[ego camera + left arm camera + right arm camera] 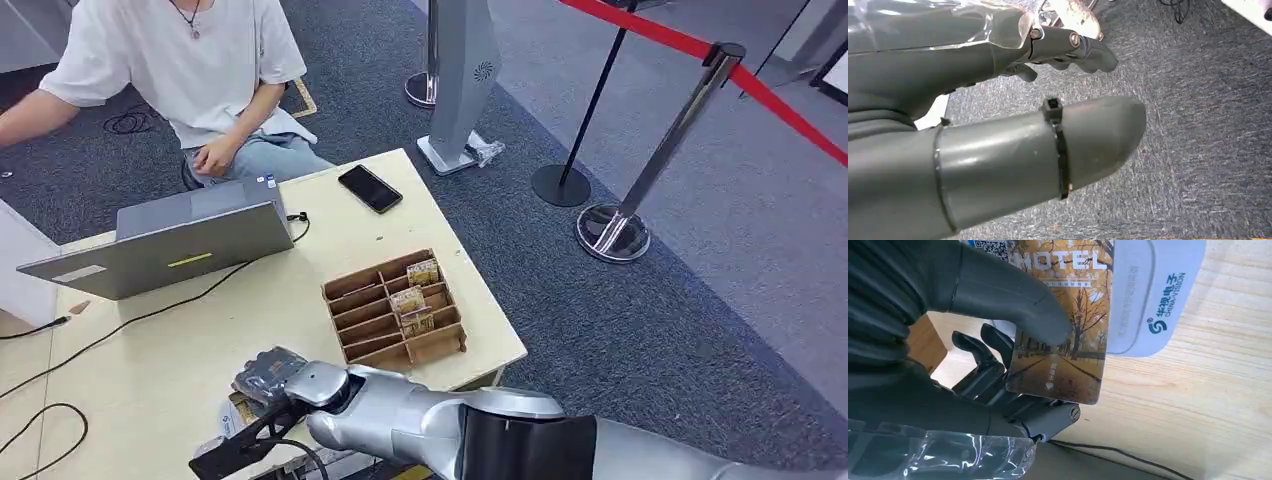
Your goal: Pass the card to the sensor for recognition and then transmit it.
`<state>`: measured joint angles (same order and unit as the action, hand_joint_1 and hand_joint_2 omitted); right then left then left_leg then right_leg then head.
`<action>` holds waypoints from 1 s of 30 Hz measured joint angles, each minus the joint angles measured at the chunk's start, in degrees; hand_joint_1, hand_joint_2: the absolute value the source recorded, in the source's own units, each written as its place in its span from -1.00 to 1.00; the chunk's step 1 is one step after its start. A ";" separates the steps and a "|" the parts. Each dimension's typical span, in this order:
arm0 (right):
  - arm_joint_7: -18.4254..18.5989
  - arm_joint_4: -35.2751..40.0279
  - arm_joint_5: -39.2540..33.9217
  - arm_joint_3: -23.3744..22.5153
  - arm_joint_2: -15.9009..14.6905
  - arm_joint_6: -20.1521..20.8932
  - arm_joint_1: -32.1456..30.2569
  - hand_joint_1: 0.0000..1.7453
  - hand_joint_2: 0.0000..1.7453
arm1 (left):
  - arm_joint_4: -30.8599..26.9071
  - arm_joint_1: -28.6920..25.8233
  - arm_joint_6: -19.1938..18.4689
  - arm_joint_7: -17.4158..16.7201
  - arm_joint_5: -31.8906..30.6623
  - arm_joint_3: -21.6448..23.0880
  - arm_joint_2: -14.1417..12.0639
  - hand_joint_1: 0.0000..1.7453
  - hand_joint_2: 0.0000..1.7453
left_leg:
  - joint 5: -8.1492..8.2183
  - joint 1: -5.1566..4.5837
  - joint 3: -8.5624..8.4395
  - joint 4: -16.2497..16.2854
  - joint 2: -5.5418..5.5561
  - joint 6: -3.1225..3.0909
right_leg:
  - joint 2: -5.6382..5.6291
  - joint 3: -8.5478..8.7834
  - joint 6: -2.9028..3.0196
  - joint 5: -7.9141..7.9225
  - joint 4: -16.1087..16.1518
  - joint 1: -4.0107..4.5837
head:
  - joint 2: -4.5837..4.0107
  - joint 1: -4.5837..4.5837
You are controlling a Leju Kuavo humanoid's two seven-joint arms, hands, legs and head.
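Note:
In the right wrist view my right hand (948,365) pinches a hotel card (1068,340), printed with yellow autumn trees, between thumb and fingers. The card is held over a white sensor (1158,295) with a blue logo, which sits on the light wooden table (1208,390). From the head view my right arm reaches across to the table's near left, where the right hand (268,375) holds the card (241,408). My left hand (973,65) hangs over grey carpet, holding nothing, with its fingers apart.
A brown divided box (395,310) with several cards stands right of my hand. A grey laptop (170,240), its black cables (150,315) and a black phone (370,188) lie farther back. A person (190,60) sits behind the table. Barrier posts (640,190) stand at right.

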<state>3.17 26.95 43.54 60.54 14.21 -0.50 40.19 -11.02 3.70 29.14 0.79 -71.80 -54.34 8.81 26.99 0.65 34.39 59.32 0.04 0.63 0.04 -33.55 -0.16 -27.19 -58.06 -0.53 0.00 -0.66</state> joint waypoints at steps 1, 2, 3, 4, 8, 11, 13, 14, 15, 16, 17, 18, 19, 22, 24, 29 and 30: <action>0.13 -0.13 0.22 0.37 0.04 -0.06 0.05 1.00 1.00 | 0.00 0.00 0.00 0.00 0.02 0.00 0.00 -1.00 -1.00 | 0.00 0.00 0.00 0.00 0.00 0.00 | 0.00 0.01 0.00 0.00 0.00 0.00 | 0.00 0.00; 0.35 -0.24 0.68 0.61 0.07 -0.07 0.06 1.00 1.00 | 0.00 0.00 -0.02 0.07 0.05 0.00 0.00 -1.00 -1.00 | 0.00 0.00 -0.01 0.00 0.00 0.00 | 0.00 0.01 0.00 0.00 0.00 0.00 | 0.00 0.00; 0.50 -0.40 1.03 0.79 0.13 -0.04 0.09 1.00 1.00 | 0.00 0.00 -0.02 0.17 0.05 0.00 0.00 -1.00 -1.00 | 0.00 0.00 -0.01 0.00 0.00 0.00 | 0.00 0.01 0.00 0.00 0.00 0.00 | 0.00 0.00; 0.66 -0.57 1.27 1.03 0.15 -0.07 0.14 1.00 1.00 | 0.00 0.00 -0.04 0.22 0.05 0.00 0.00 -1.00 -1.00 | 0.00 0.00 -0.02 0.00 0.00 0.00 | 0.00 0.02 0.00 0.00 0.00 0.00 | 0.00 0.00; 1.16 -1.03 2.12 1.82 0.15 -0.15 0.24 1.00 1.00 | 0.00 -0.03 0.02 0.57 0.05 0.00 0.02 -1.00 -1.00 | 0.00 0.00 -0.05 0.00 0.00 0.00 | 0.00 0.05 0.00 0.00 0.00 0.00 | 0.00 0.00; 1.31 -1.29 2.60 2.06 0.15 -0.33 0.30 1.00 1.00 | 0.00 -0.03 0.04 0.70 0.05 0.00 0.04 -1.00 -1.00 | 0.00 0.00 -0.07 0.00 0.00 0.00 | 0.00 0.06 0.00 0.00 0.00 0.00 | 0.00 0.00; 1.31 -1.45 2.69 2.14 0.15 -0.42 0.35 1.00 1.00 | 0.00 -0.04 0.04 0.79 0.05 0.00 0.04 -1.00 -1.00 | 0.00 0.00 -0.08 0.00 0.00 0.00 | 0.00 0.07 0.00 0.00 0.00 0.00 | 0.00 0.00; 1.33 -1.49 2.69 2.17 0.15 -0.42 0.37 1.00 1.00 | 0.00 -0.04 0.04 0.87 0.05 0.00 0.04 -1.00 -1.00 | 0.00 0.00 -0.08 0.00 0.00 0.00 | 0.00 0.08 0.00 0.00 0.00 0.00 | 0.00 0.00; 1.40 -1.49 2.69 2.17 0.15 -0.42 0.39 1.00 1.00 | 0.00 -0.04 0.04 0.92 0.05 0.00 0.04 -1.00 -1.00 | 0.00 0.00 -0.09 0.00 0.00 0.00 | 0.00 0.09 0.00 0.00 0.00 0.00 | 0.00 0.00; 1.42 -1.51 2.69 2.19 0.15 -0.44 0.40 1.00 1.00 | 0.00 -0.04 0.04 1.03 0.05 0.00 0.04 -1.00 -1.00 | 0.00 0.00 -0.10 0.00 -0.01 0.00 | 0.00 0.09 0.00 0.00 0.00 0.00 | 0.00 0.00; 1.44 -1.58 2.69 2.21 0.15 -0.50 0.40 1.00 1.00 | 0.00 -0.04 0.04 1.07 0.05 0.00 0.04 -1.00 -1.00 | 0.00 0.00 -0.10 0.00 -0.01 0.00 | 0.00 0.09 0.00 0.00 0.00 0.00 | 0.00 0.00; 1.44 -1.60 2.69 2.25 0.15 -0.50 0.40 1.00 1.00 | 0.00 -0.04 0.04 1.09 0.02 0.00 0.04 -1.00 -1.00 | 0.00 0.00 -0.10 0.00 -0.01 0.00 | 0.00 0.10 0.00 0.00 0.00 0.00 | 0.00 0.00; 1.44 -1.64 2.69 2.27 0.15 -0.55 0.41 1.00 1.00 | 0.00 -0.04 0.04 1.11 0.02 0.00 0.04 -1.00 -1.00 | 0.00 0.00 -0.11 0.00 -0.01 0.00 | 0.00 0.10 0.00 0.00 0.00 0.00 | 0.00 0.00; 1.44 -1.75 2.71 2.34 0.15 -0.57 0.42 1.00 1.00 | 0.00 -0.04 0.04 1.20 -0.02 0.00 0.04 -1.00 -1.00 | 0.00 0.00 -0.12 0.00 0.00 0.00 | 0.00 0.12 0.00 0.00 0.00 0.00 | 0.00 0.00; 1.44 -1.79 2.71 2.36 0.15 -0.57 0.43 1.00 1.00 | 0.00 -0.04 0.04 1.22 -0.02 0.00 0.04 -1.00 -1.00 | 0.00 0.00 -0.14 0.00 0.00 0.00 | 0.00 0.13 0.00 0.00 0.00 0.00 | 0.00 0.00; 1.40 -1.95 2.67 2.36 0.17 -0.66 0.45 1.00 1.00 | 0.00 -0.04 0.04 1.40 -0.04 0.00 0.04 -1.00 -1.00 | 0.00 0.00 -0.16 0.00 0.00 0.00 | 0.00 0.15 0.00 0.00 0.01 0.00 | 0.00 0.00; 1.07 -1.99 2.45 2.36 0.17 -0.74 0.46 1.00 1.00 | 0.00 -0.05 0.04 1.42 -0.04 0.00 0.04 -1.00 -1.00 | 0.00 0.00 -0.16 0.00 0.00 0.00 | 0.00 0.16 0.00 0.00 0.01 0.00 | 0.00 0.00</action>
<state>4.24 24.96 45.99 62.90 14.38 -1.25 40.65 -11.02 3.65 29.18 2.21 -71.84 -54.34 8.85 26.99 0.65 34.23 59.32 0.03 0.63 0.04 -33.39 -0.16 -27.19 -58.06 -0.53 0.00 -0.66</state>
